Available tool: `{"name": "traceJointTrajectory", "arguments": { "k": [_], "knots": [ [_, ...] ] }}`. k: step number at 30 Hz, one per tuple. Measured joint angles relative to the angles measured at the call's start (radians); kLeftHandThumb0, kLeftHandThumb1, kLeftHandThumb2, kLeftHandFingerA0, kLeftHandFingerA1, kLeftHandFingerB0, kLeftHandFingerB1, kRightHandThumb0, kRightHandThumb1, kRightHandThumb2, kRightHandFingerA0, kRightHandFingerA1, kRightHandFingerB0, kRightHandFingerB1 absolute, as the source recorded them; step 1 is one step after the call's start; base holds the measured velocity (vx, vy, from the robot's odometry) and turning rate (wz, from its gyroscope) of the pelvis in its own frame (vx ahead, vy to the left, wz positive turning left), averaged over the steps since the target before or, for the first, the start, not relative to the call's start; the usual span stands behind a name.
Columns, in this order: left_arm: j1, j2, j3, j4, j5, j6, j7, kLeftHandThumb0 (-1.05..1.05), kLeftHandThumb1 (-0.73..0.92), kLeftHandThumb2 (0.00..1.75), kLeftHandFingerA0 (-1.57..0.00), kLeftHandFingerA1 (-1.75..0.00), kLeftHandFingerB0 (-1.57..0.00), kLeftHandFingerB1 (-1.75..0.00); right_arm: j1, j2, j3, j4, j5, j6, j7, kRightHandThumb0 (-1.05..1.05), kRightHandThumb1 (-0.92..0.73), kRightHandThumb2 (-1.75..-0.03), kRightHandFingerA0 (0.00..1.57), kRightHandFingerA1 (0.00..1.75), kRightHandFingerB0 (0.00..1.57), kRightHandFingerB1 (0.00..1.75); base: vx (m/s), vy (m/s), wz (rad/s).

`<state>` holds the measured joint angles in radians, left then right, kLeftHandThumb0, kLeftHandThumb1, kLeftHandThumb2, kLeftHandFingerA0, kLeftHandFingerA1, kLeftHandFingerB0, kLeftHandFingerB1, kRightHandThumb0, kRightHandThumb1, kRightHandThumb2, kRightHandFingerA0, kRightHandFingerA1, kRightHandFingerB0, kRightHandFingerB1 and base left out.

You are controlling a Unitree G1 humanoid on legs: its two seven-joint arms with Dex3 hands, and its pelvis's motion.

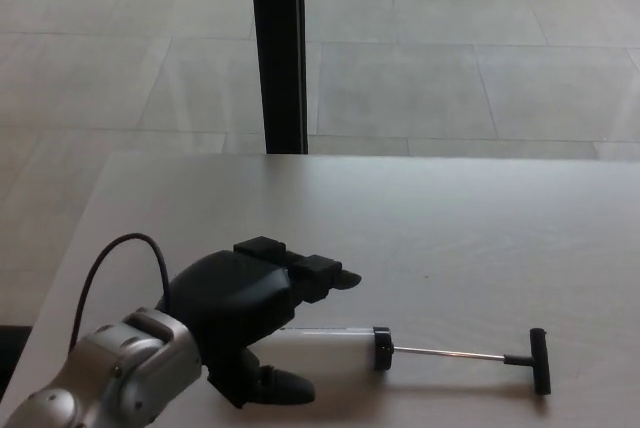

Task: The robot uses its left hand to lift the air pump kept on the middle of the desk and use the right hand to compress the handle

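The air pump (338, 341) lies flat near the desk's front edge, a clear white cylinder with a black collar. Its thin rod (450, 353) is pulled out to the right and ends in a black T-handle (540, 360). My left hand (240, 313) sits over the cylinder's left end and hides it. The fingers (322, 273) reach past the far side of the cylinder, the thumb (280, 385) lies on the near side, and they stand apart around it, not closed. The right hand does not show.
The pale grey desk (450, 218) stretches back to a tiled floor. A black vertical post (277, 48) stands just behind the desk's far edge. A black cable (112, 253) loops up from my left wrist.
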<state>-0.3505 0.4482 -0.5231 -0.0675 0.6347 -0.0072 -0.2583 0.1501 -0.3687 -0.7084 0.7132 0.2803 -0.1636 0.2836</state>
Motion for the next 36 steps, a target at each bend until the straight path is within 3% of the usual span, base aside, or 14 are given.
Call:
{"name": "traceJointTrajectory", "arguments": {
  "k": [4,5,8,9,10,13,14,16,17,22,23,25,26,36],
  "knots": [
    [0.0,-0.055,-0.013,0.061,0.056,0.035,0.041,-0.82,0.49,0.91,-0.03,-0.48,-0.08,-0.44,0.001,0.0,0.003,-0.008,0.0,-0.011,-0.006,-0.77,-0.83,-0.65,0.31,0.6,0.29,0.34,0.0,0.0,0.0],
    [0.001,-0.07,-0.015,0.077,0.07,0.045,0.054,-0.4,0.26,0.92,-0.04,-0.54,0.0,-0.5,0.001,0.001,0.005,-0.01,0.0,-0.015,-0.007,-0.76,-0.83,-0.65,0.31,0.6,0.3,0.33,0.0,0.0,0.0],
    [0.007,-0.11,-0.016,0.118,0.106,0.07,0.093,-0.4,0.3,0.94,-0.03,-0.54,0.0,-0.49,0.001,0.001,0.008,-0.015,0.001,-0.023,-0.01,-0.83,-0.7,-0.78,0.32,0.62,0.3,0.38,0.0,0.0,0.0],
    [0.01,-0.121,-0.015,0.129,0.115,0.078,0.106,-0.4,0.31,0.95,-0.03,-0.54,0.0,-0.49,0.001,0.001,0.008,-0.017,0.002,-0.025,-0.012,-0.77,-0.83,-0.66,0.32,0.59,0.34,0.34,0.0,0.0,0.0],
    [0.015,-0.135,-0.013,0.139,0.125,0.087,0.12,-0.79,0.64,0.6,-0.09,-0.47,-0.18,-0.32,0.001,0.002,0.008,-0.019,0.002,-0.026,-0.014,-0.82,-0.7,-0.78,0.33,0.62,0.31,0.38,0.0,0.0,0.0],
    [0.029,-0.173,0.001,0.165,0.14,0.104,0.159,-0.75,0.63,0.6,-0.13,-0.47,-0.17,-0.31,0.001,0.002,0.01,-0.02,0.004,-0.032,-0.021,-0.84,-0.69,-0.81,0.33,0.64,0.31,0.41,0.0,0.0,0.0],
    [0.036,-0.188,0.009,0.17,0.142,0.11,0.171,-0.75,0.62,0.6,-0.13,-0.47,-0.17,-0.31,0.001,0.002,0.013,-0.02,0.004,-0.038,-0.024,-0.78,-0.82,-0.65,0.37,0.66,0.37,0.35,0.0,0.0,0.0],
    [0.046,-0.213,0.02,0.177,0.144,0.122,0.183,-0.74,0.61,0.59,-0.15,-0.48,-0.18,-0.32,-0.001,0.003,0.018,-0.019,0.004,-0.047,-0.029,-0.82,-0.68,-0.8,0.34,0.64,0.32,0.4,0.0,0.0,0.0],
    [0.048,-0.218,0.022,0.179,0.145,0.124,0.186,-0.75,0.59,0.59,-0.15,-0.48,-0.18,-0.32,-0.002,0.004,0.02,-0.019,0.004,-0.05,-0.03,-0.78,-0.82,-0.65,0.32,0.6,0.35,0.34,0.0,0.0,0.0],
    [0.061,-0.237,0.041,0.202,0.144,0.131,0.204,-0.67,0.58,0.58,-0.19,-0.49,-0.22,-0.34,-0.005,0.005,0.028,-0.02,0.008,-0.062,-0.033,-0.79,-0.81,-0.65,0.32,0.61,0.36,0.35,0.0,0.0,0.0],
    [0.063,-0.238,0.044,0.204,0.144,0.132,0.205,-0.65,0.58,0.57,-0.22,-0.49,-0.25,-0.34,-0.005,0.005,0.028,-0.02,0.009,-0.063,-0.033,-0.84,-0.67,-0.8,0.34,0.63,0.33,0.4,0.0,0.0,0.0],
    [0.067,-0.245,0.055,0.207,0.14,0.134,0.206,-0.65,0.58,0.57,-0.21,-0.49,-0.24,-0.34,-0.01,0.005,0.028,-0.017,0.013,-0.066,-0.033,-0.81,-0.69,-0.77,0.33,0.62,0.33,0.39,0.0,0.0,0.0],
    [0.068,-0.249,0.06,0.208,0.137,0.135,0.206,-0.64,0.58,0.56,-0.22,-0.48,-0.26,-0.34,-0.01,0.005,0.029,-0.02,0.015,-0.066,-0.035,-0.77,-0.82,-0.65,0.32,0.6,0.36,0.35,0.0,0.0,0.0],
    [0.066,-0.253,0.059,0.205,0.142,0.189,0.171,-0.58,0.57,0.57,-0.25,-0.48,-0.31,-0.37,-0.009,0.007,0.041,-0.043,0.019,-0.057,-0.053,-0.72,-0.81,-0.65,0.32,0.6,0.34,0.34,0.0,0.0,0.0]
  ]
}}
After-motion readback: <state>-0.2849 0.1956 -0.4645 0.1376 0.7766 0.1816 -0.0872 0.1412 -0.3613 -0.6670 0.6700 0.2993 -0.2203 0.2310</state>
